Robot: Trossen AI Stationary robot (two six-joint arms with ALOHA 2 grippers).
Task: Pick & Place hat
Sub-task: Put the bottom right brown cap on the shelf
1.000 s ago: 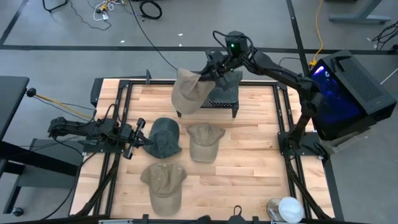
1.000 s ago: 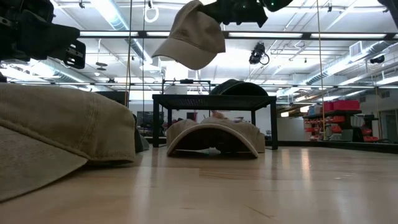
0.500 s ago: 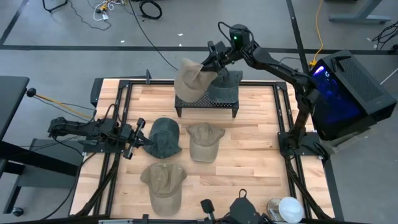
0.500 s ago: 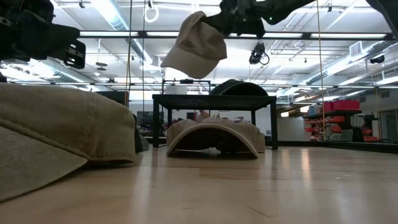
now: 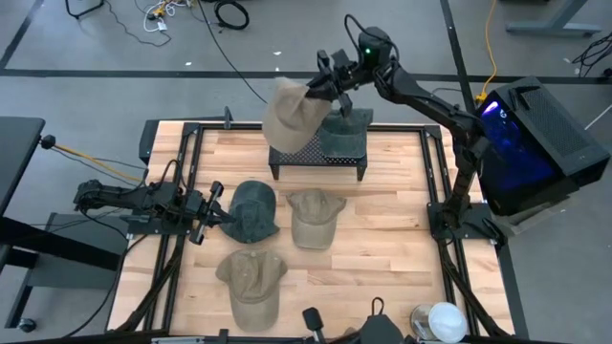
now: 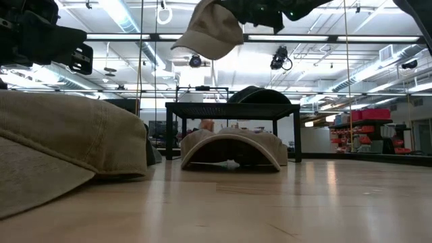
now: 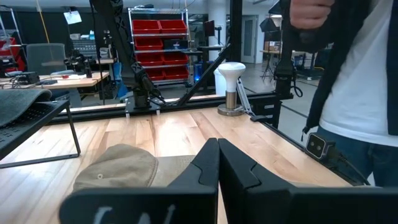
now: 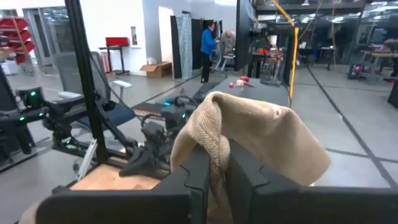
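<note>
My left gripper (image 5: 212, 205) waits at nine o'clock on the pale wooden table (image 5: 382, 248), fingers pressed together on nothing, its tips just beside the dark green cloth cap (image 5: 252, 210). A tan cap (image 5: 313, 217) lies near the table's middle and a second tan cap (image 5: 251, 283) sits toward seven o'clock.

Up at twelve o'clock my right gripper (image 5: 323, 88) is clenched on the beige fabric baseball cap (image 5: 290, 113), which hangs in the air over the left half of the black wire-mesh stand (image 5: 316, 153). A dark grey cap (image 5: 346, 134) already rests on the stand's right half.

The held cap looks light and floppy (its crown sags and folds under my fingers in the right wrist view), so I judge it will drape, not drop flat. The brim is the stiffer part; a pinch at the crown's edge seems enough for so little weight.

My right arm stretches long from three o'clock, elbow raised, wrist reaching over the stand.
</note>
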